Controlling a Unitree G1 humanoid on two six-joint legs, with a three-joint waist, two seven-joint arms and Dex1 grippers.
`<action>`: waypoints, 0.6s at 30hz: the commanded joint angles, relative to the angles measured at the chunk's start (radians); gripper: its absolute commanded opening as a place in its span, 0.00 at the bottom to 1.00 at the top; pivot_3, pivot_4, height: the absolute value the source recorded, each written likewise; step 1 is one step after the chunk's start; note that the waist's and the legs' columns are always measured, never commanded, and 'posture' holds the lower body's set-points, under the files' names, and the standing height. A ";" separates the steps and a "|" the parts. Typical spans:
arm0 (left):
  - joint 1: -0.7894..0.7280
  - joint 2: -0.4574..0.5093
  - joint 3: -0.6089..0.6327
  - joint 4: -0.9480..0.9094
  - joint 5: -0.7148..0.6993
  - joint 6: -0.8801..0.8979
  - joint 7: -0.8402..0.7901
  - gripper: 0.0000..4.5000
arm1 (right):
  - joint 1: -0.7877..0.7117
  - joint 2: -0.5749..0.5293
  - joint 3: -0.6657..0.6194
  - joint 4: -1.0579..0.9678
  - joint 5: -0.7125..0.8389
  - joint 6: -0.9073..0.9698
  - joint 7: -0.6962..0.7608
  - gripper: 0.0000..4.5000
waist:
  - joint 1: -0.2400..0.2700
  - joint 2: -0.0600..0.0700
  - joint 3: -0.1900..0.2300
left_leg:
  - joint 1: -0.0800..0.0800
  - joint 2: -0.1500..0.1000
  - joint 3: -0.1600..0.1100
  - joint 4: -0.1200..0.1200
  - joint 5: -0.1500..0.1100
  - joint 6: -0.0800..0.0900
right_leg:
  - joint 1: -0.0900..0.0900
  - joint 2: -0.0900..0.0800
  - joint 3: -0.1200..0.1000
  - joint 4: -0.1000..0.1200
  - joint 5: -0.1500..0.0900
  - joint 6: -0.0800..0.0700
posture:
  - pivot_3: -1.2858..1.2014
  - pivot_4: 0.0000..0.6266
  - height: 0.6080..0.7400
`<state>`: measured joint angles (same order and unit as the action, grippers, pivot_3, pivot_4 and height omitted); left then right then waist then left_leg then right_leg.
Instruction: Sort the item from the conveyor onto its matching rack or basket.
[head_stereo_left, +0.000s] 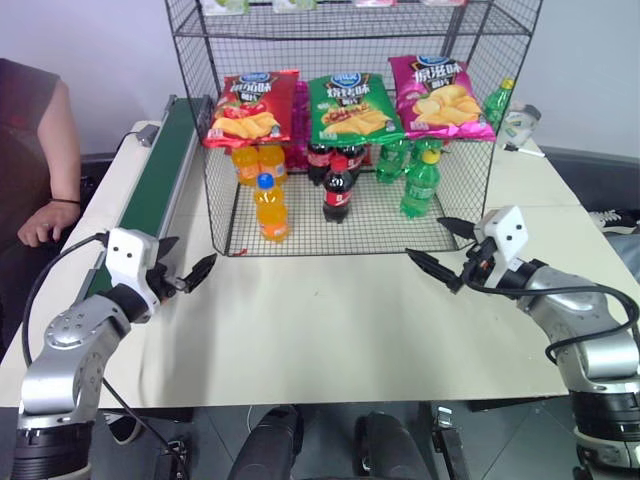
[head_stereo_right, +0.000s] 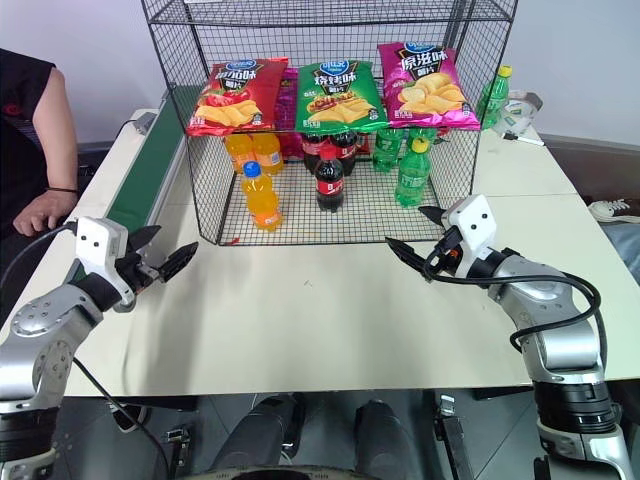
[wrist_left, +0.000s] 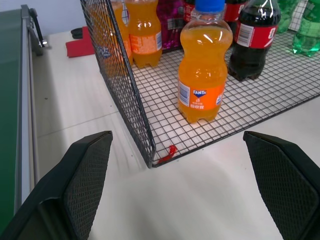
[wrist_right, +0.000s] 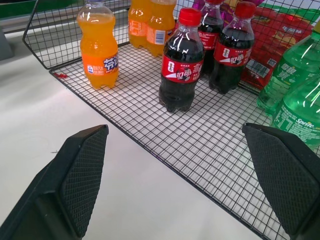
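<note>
Left pincer (head_stereo_left: 187, 277) sits at about 8 o'clock, jaws spread wide, holding nothing; it hovers over the cream surface (head_stereo_left: 330, 330) just off the corner of the tall black wire-mesh rack (head_stereo_left: 195, 90). Right pincer (head_stereo_left: 442, 251) at about 4 o'clock is likewise wide and empty, pointing in toward the rack floor.

Small clear orange-soda bottle with blue cap (head_stereo_left: 269, 207) stands upright on the rack's mesh floor, front left, at 12 o'clock from the left wrist camera. Two more orange bottles (head_stereo_left: 256, 163) stand behind it, dark cola bottle with red cap (head_stereo_left: 338, 190) beside it at 3 o'clock, green soda bottles (head_stereo_left: 420, 183) further right.

Long dark green conveyor belt (head_stereo_left: 160, 170) runs away at 10 o'clock; no item visible on the part in view. A person's hand (head_stereo_left: 42, 222) rests at 9 o'clock.

Judgement: placement looks done, orange sits with orange. Next move probably calls for both arms to hold clear and wait for another item on the belt.
</note>
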<state>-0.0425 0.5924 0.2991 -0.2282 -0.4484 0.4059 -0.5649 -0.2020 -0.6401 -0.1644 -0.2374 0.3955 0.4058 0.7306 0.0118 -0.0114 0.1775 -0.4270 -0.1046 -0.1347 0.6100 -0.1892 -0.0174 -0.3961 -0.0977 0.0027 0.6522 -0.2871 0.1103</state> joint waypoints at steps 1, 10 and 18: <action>0.011 0.017 0.021 -0.021 0.015 -0.031 -0.011 0.97 | 0.002 0.007 -0.008 -0.017 0.002 -0.021 -0.005 1.00 | 0.000 0.000 0.000 | 0.000 0.000 0.000 0.000 0.000 0.000 | 0.000 0.000 0.000 0.000 0.000 0.000 | 0.52 0.24 1.00; 0.012 0.006 0.030 -0.013 0.005 -0.029 -0.020 0.97 | 0.007 0.012 -0.004 -0.020 0.000 -0.024 -0.011 1.00 | 0.000 0.000 0.000 | 0.000 0.000 0.000 0.000 0.000 0.000 | 0.000 0.000 0.000 0.000 0.000 0.000 | 0.52 0.24 1.00; 0.013 0.010 0.034 0.006 0.015 -0.046 -0.026 0.97 | 0.021 0.012 -0.006 -0.029 0.001 -0.028 -0.017 1.00 | 0.000 0.000 0.000 | 0.000 0.000 0.000 0.000 0.000 0.000 | 0.000 0.000 0.000 0.000 0.000 0.000 | 0.52 0.24 1.00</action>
<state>-0.0303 0.5955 0.3007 -0.2113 -0.4271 0.3827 -0.5870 -0.1804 -0.6358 -0.1625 -0.2359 0.3949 0.3988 0.7172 0.0117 -0.0114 0.1775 -0.4271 -0.1046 -0.1346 0.6097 -0.1892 -0.0174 -0.3962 -0.0979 0.0027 0.6518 -0.2872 0.1101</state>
